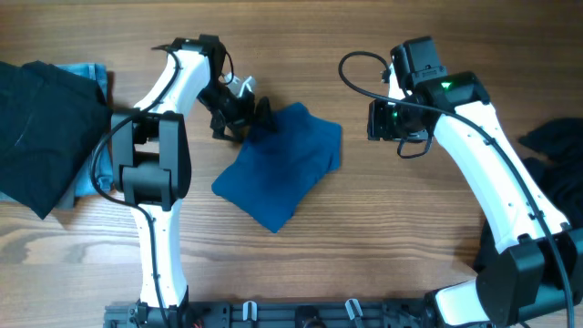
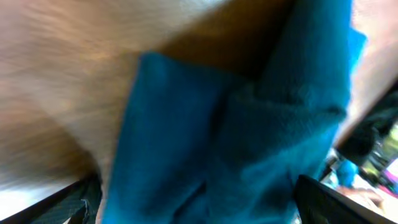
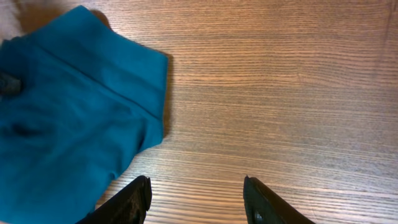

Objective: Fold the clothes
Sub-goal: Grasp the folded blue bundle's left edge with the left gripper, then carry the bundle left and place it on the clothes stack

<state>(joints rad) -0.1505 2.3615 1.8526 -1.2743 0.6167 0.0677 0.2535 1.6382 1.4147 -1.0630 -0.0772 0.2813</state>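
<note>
The clothes in play are a deep teal-blue garment (image 1: 278,169), lying bunched and folded on the wooden table at the centre. My left gripper (image 1: 241,114) is at its upper left corner. In the blurred left wrist view the teal fabric (image 2: 236,137) fills the space between the widely spread jaws of the left gripper (image 2: 199,208), which is open. My right gripper (image 1: 378,120) hovers to the right of the garment, apart from it. In the right wrist view the right gripper (image 3: 196,186) is open over bare wood, with the teal garment (image 3: 74,112) to its left.
A black garment (image 1: 41,128) lies at the left edge on top of a light-blue denim piece (image 1: 86,73). More black fabric (image 1: 556,141) sits at the right edge. A black rail (image 1: 301,314) runs along the table's front.
</note>
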